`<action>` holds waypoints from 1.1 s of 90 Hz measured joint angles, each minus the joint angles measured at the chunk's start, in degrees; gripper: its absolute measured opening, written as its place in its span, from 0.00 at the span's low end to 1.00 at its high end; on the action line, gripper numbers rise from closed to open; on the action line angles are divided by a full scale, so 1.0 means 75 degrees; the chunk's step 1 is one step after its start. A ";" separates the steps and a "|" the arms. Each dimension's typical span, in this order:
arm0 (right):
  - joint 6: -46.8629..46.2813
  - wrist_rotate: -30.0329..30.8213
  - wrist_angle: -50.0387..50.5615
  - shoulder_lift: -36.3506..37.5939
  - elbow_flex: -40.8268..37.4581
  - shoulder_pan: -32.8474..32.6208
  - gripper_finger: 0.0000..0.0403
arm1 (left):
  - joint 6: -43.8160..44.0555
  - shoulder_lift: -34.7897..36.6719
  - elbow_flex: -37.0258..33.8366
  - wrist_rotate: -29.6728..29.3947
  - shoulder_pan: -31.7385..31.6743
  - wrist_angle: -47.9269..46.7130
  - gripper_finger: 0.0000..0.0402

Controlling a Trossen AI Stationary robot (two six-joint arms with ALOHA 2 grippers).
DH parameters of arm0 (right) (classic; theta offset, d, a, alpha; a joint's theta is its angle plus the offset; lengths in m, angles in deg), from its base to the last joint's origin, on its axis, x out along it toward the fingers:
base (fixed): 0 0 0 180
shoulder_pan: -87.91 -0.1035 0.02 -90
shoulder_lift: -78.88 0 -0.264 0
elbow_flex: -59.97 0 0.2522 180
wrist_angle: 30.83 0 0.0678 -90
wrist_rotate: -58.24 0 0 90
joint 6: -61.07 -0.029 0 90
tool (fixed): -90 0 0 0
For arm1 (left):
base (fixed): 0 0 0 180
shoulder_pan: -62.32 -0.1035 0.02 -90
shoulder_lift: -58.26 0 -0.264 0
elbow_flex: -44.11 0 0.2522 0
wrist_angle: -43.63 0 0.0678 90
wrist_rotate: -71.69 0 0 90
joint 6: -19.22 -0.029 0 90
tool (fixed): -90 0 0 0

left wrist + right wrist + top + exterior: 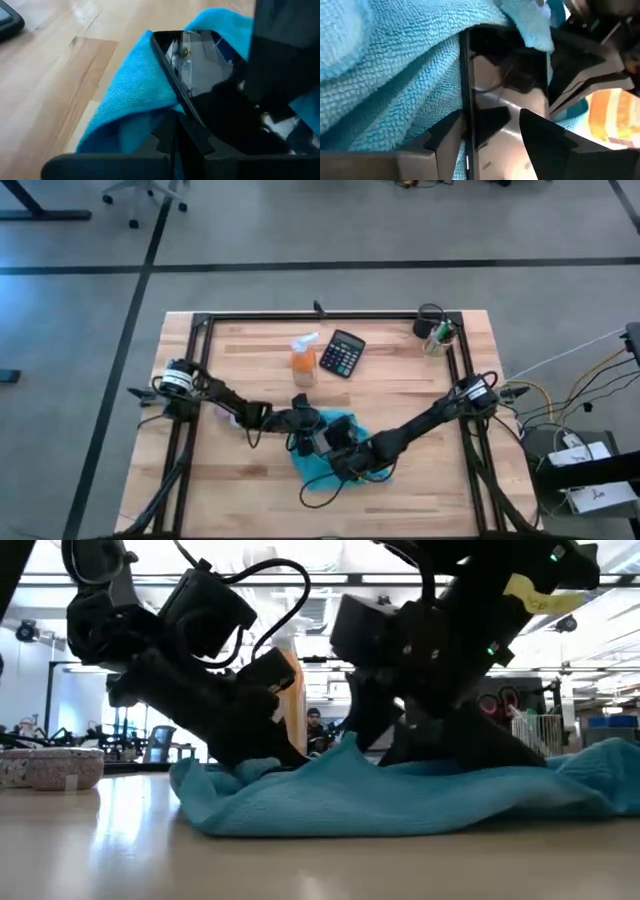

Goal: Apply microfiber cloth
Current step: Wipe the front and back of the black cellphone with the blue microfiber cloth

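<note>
The microfiber cloth (322,463) was turquoise-blue with a nubby weave, the desk (400,390) pale wood, the calculator (343,353) black, the spray bottle (304,361) orange.

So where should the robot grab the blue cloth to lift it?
Probably the loose crumpled edge of the microfiber cloth farthest from the calculator, coming straight down from above. That part bunches into soft folds that look easy to pinch. It also lies clear of the left gripper and right gripper, which crowd the other side.
</note>
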 joint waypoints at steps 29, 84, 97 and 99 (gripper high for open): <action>0.0121 0.1018 0.0757 0.0428 0.0629 -0.0098 0.46 | -0.0099 0.0000 -0.0003 0.0042 0.0000 -0.0022 0.00; -0.0676 0.0598 0.1050 0.0433 0.0560 0.0070 0.34 | -0.0079 -0.0003 0.0006 0.0149 0.0015 0.0016 0.00; -0.0935 -0.0007 0.1048 0.0433 0.0558 0.0154 0.26 | -0.0083 -0.0003 0.0006 0.0137 0.0015 0.0016 0.00; -0.0935 -0.0077 0.1050 0.0433 0.0560 0.0162 0.24 | -0.0085 -0.0003 0.0006 0.0135 0.0015 0.0016 0.00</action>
